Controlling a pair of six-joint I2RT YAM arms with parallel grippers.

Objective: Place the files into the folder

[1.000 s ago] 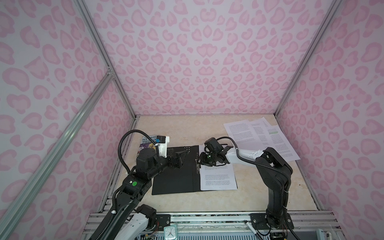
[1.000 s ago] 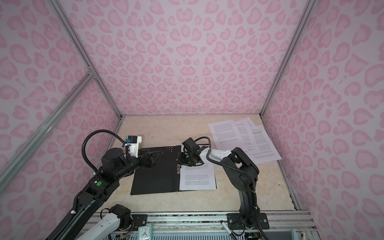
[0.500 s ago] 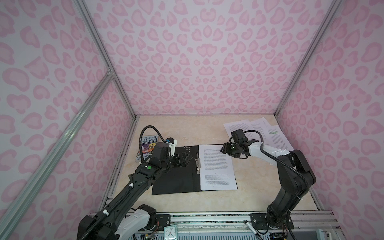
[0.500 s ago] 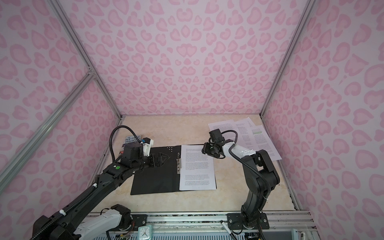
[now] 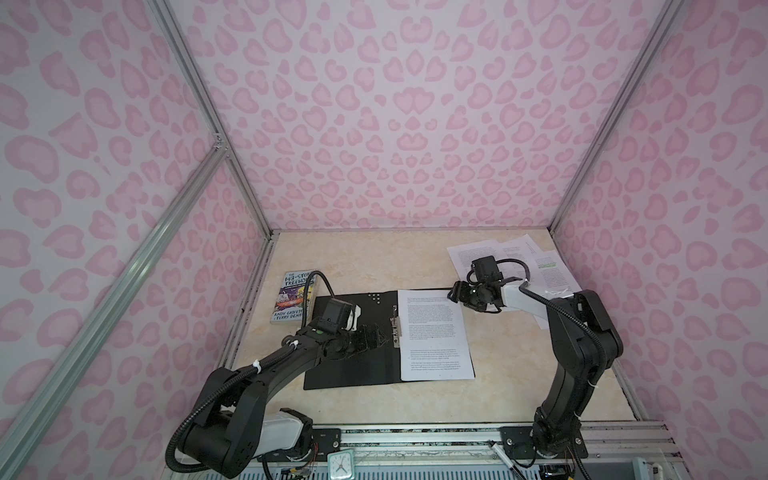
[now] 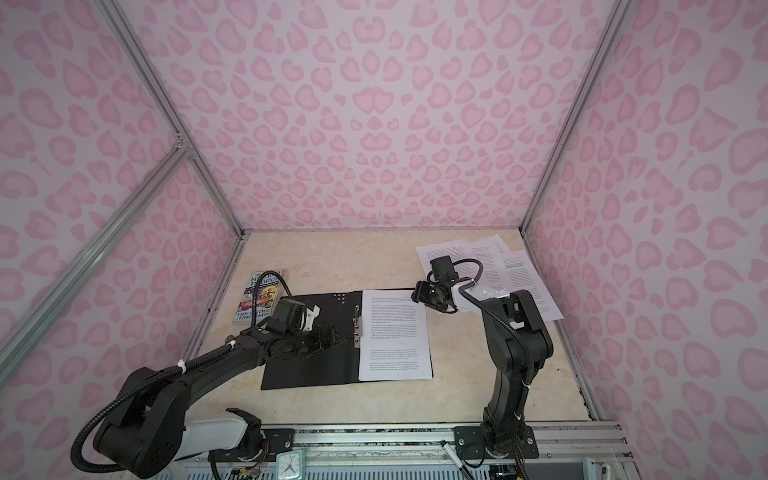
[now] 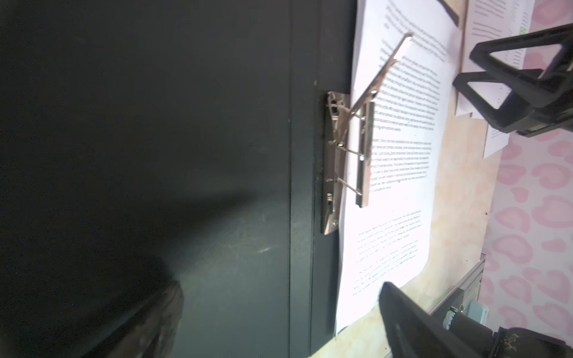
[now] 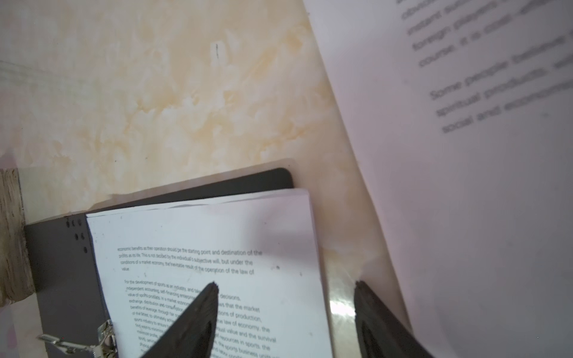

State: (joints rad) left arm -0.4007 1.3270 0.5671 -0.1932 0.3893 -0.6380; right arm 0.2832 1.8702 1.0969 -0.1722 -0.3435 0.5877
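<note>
Two grippers are both spread wide and hold nothing. The left gripper (image 5: 372, 334) hangs over the open black folder (image 5: 349, 365), and the shiny metal clip (image 7: 341, 155) is just past its fingertips. The right gripper (image 5: 455, 293) hangs over a corner of the sheet (image 5: 434, 336) lying in the folder. The other files (image 5: 515, 249) lie spread on the table (image 5: 374, 266) just behind it.

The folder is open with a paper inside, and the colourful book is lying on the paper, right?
No. The book lies on the table beside the open folder, not on the paper inside it. Both top views show this.
</note>
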